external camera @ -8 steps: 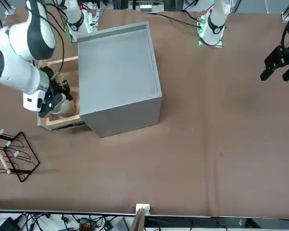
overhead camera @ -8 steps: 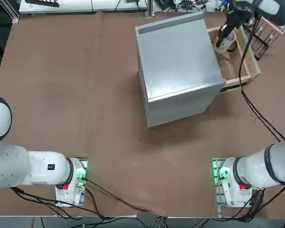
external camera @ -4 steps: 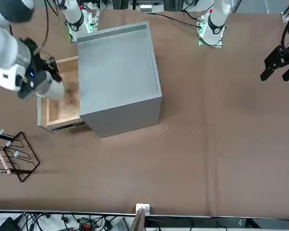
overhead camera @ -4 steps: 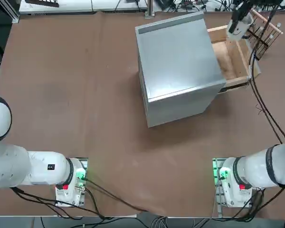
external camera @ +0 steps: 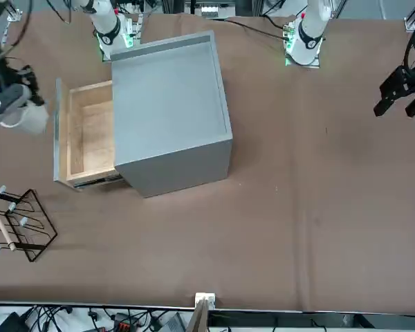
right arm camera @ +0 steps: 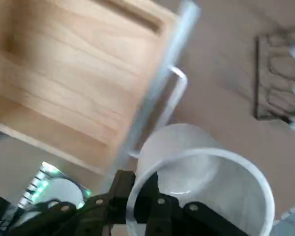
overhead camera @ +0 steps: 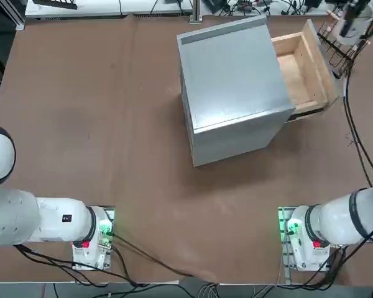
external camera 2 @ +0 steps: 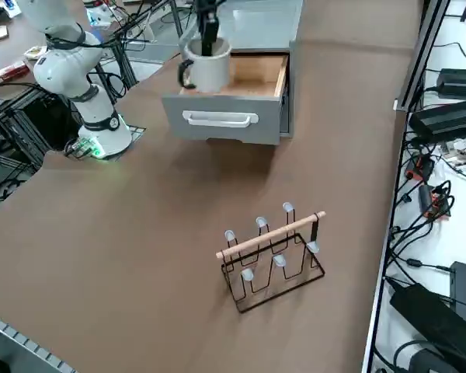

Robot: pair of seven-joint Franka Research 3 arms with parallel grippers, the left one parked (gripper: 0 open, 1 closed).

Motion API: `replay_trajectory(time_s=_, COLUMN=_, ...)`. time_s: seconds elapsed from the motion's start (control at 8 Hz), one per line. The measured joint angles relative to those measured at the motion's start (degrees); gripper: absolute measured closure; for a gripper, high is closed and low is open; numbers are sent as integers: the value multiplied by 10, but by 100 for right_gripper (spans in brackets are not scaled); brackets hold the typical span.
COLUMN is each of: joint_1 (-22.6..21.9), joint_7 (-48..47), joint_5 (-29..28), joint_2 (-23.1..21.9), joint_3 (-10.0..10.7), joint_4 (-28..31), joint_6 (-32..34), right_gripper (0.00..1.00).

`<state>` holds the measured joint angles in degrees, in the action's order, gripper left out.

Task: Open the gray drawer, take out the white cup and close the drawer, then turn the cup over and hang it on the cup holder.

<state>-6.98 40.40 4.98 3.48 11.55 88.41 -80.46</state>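
Fingers pinched on the rim: bump and slip risks ahead

Pressed onto the wall of the white cup [external camera 2: 210,74], 1 finger inside and 1 outside, the right gripper [right arm camera: 139,191] carries it upright, just beyond the front of the open gray drawer [external camera 2: 256,102]. The cup's handle [external camera 2: 185,75] is free. With such a small bite on a smooth wall, a knock against the drawer front or its pull [external camera 2: 220,119] could swivel the cup or work it loose.

Setting the cup down probably comes next, before any closing of the drawer. Pushing with the cup in hand could jam it against the front; setting it down too near could leave it in the arm's path, and a tilted release could tip it. An off-angle push might also shift the cabinet [overhead camera: 236,81]. Later, a poorly aligned turnover could snag the cup holder [external camera 2: 272,235] and topple it.
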Motion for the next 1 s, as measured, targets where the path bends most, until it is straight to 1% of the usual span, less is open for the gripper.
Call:
replay_trajectory(time_s=0.12, joint_1=27, joint_7=12, joint_5=12, joint_2=12, joint_3=7, joint_4=5, joint_6=-20, right_gripper=96)
replay_trajectory(time_s=0.25, joint_1=57, joint_7=40, joint_5=19, joint_2=24, joint_3=9, joint_4=26, joint_6=-67, right_gripper=96)
replay_trajectory(time_s=0.5, joint_1=110, joint_7=131, joint_5=20, joint_2=42, joint_3=10, joint_4=106, joint_6=-202, right_gripper=96)
replay_trajectory(time_s=0.75, joint_1=132, joint_7=201, joint_5=20, joint_2=57, joint_3=10, joint_4=185, joint_6=-307, right_gripper=96)
replay_trajectory(time_s=1.0, joint_1=135, joint_7=251, joint_5=20, joint_2=91, joint_3=8, joint_4=217, joint_6=-371, right_gripper=96)
